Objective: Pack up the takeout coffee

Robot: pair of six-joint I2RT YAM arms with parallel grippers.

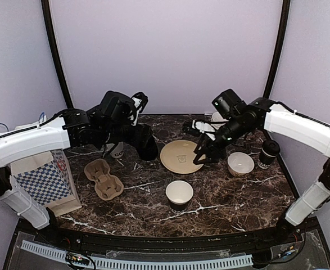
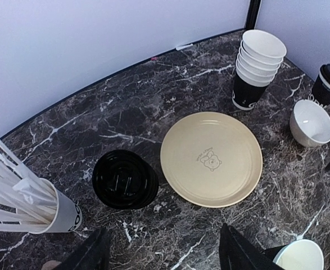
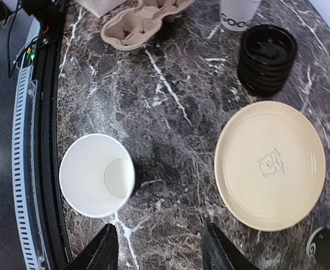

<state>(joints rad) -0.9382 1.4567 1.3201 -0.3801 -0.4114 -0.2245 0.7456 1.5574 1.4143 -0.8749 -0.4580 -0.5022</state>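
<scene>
Black paper cup (image 1: 179, 194), unlidded, upright on worktop (image 1: 238, 202), front centre, long axis vertical. Lies nearside-left of right arm (image 1: 299, 129) jaws, which stand apart, empty. Right arm nearer. Left arm (image 1: 35, 140) jaws apart, empty, near lid stack (image 2: 125, 180).

The marble table (image 1: 238, 197) bears plate (image 1: 181, 156), cup (image 1: 179, 194), lids (image 2: 125, 179), bowl (image 1: 240, 163).

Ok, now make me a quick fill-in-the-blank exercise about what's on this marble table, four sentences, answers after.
1. The lone open cup near the front edge has no ___ on it.
2. The stack of black lids lies between the cup of straws and the cream ___.
3. The cardboard carrier has every pocket ___.
4. The one lidded cup stands beside the white ___.
Missing words: lid; plate; empty; bowl.
</scene>
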